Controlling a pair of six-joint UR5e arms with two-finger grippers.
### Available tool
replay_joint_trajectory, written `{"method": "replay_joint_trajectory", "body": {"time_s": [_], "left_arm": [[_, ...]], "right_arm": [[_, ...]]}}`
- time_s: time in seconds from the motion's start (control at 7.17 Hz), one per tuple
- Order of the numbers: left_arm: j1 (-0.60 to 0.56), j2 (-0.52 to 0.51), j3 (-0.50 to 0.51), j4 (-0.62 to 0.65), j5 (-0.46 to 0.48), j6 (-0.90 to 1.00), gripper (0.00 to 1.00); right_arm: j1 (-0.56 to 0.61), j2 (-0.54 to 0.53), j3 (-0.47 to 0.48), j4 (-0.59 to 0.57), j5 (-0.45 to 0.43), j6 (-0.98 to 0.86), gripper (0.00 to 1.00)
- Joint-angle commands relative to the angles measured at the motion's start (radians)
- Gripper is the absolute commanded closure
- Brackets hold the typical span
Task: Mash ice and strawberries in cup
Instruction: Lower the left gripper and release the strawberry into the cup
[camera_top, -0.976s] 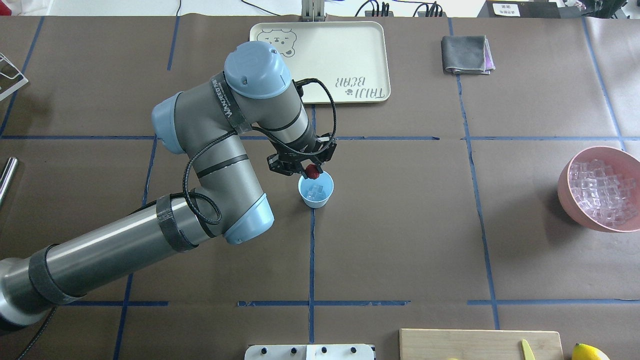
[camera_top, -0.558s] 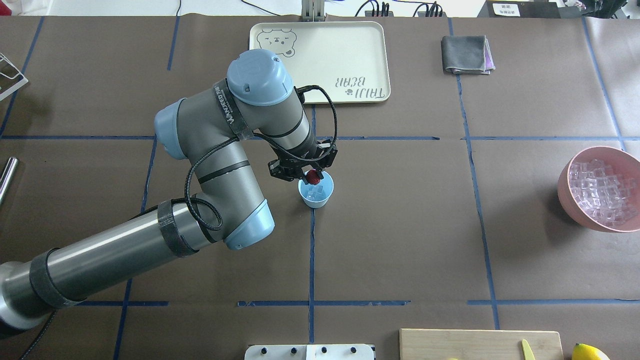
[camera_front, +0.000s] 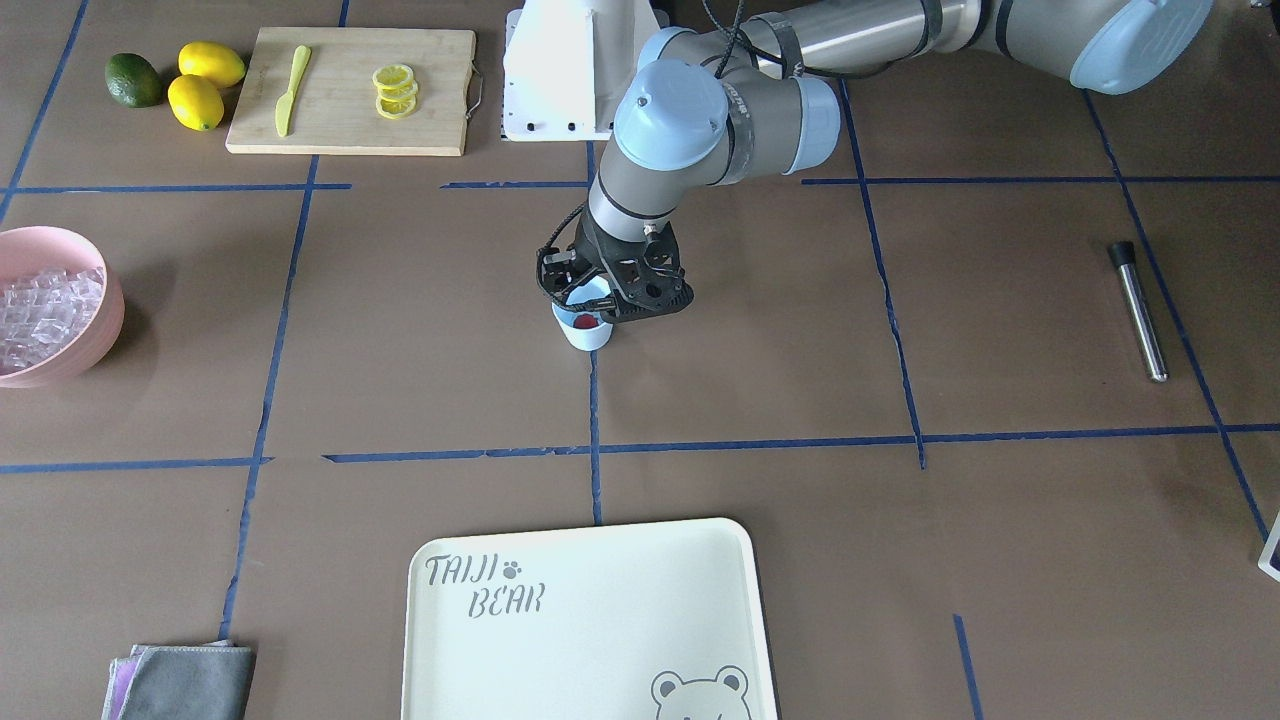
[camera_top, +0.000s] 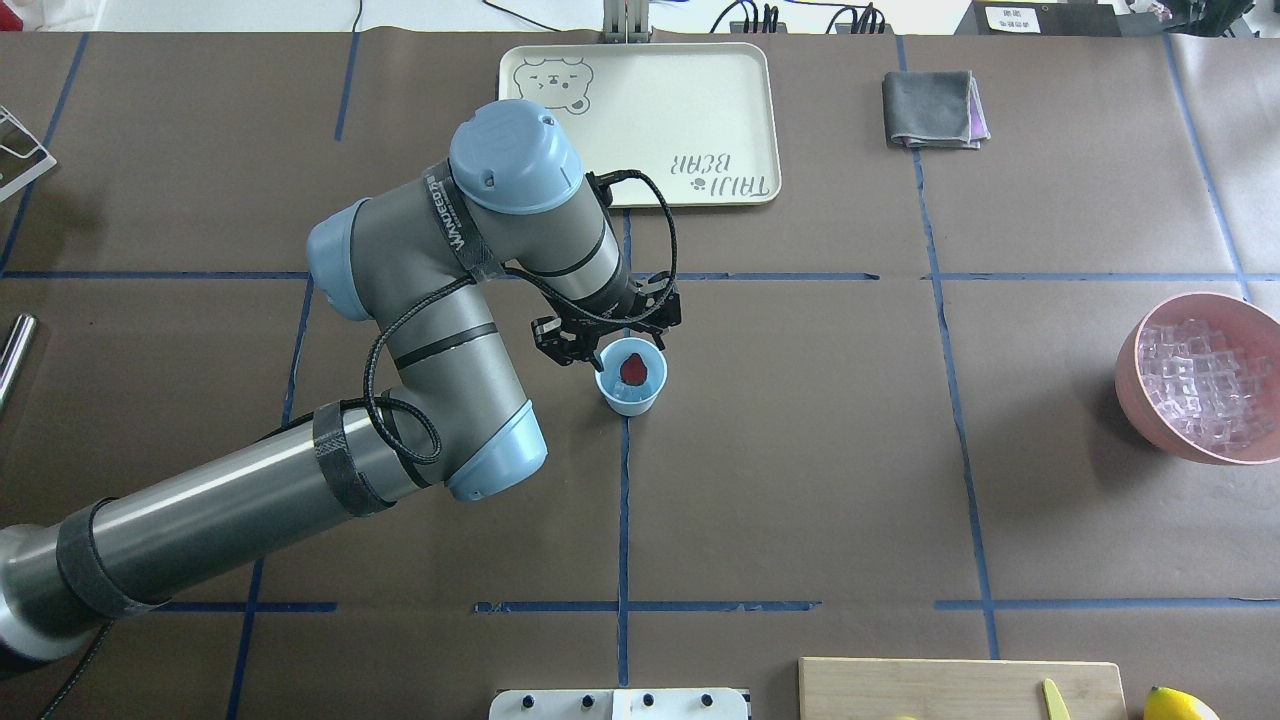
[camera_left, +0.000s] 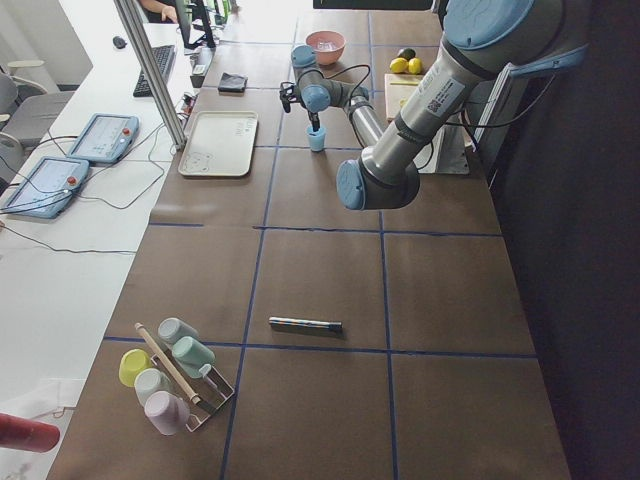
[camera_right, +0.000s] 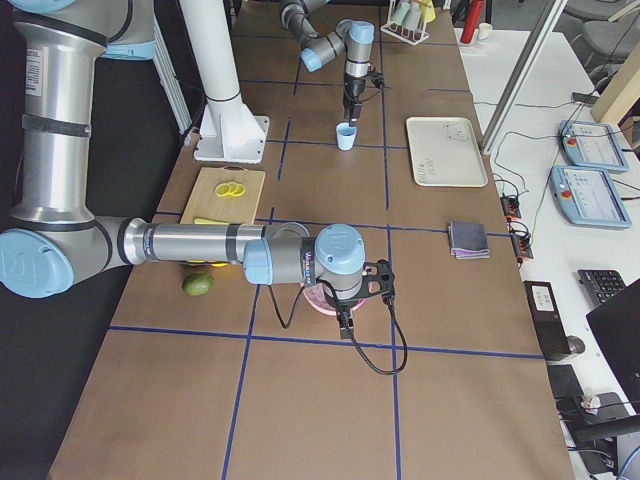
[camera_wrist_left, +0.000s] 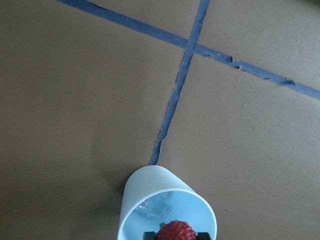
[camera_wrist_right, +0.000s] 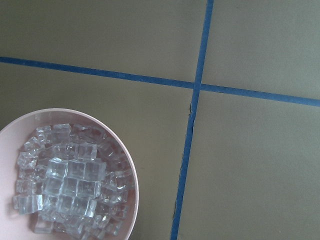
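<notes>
Nearby, the left gripper (camera_top: 624, 347) hangs, fingers spread, just over the small pale-blue tapered cup (camera_top: 630, 404); the red strawberry (camera_top: 631, 369) lies inside on clear ice cubes (camera_wrist_left: 156, 207). Rightward, the right gripper (camera_right: 346, 322) hangs near the pink bowl (camera_top: 1133, 385); whether its fingers are apart cannot be told. Farthest, a cream rectangular tray (camera_top: 640, 120) lies flat.

The cream tray (camera_front: 620, 600) reads "TAIJI BEAR"
</notes>
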Motion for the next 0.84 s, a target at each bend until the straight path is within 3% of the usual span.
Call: {"method": "replay_joint_trajectory", "body": {"time_s": [0.0,0.28,0.7], "left_arm": [[0.0,0.005,0.0,-0.002,0.001,0.003,0.0],[-0.006,0.006,-0.003,0.001,0.001,0.006,0.0],[-0.125,0.048,-0.022,0.015,-0.013,0.074,0.0]], "right_arm": [[0.0,0.0,-0.002,0.0,0.0,0.0,0.01],[0.0,0.002,0.0,0.0,0.0,0.0,0.01],[0.0,0.002,0.0,0.002,-0.017,-0.003,0.01]]}}
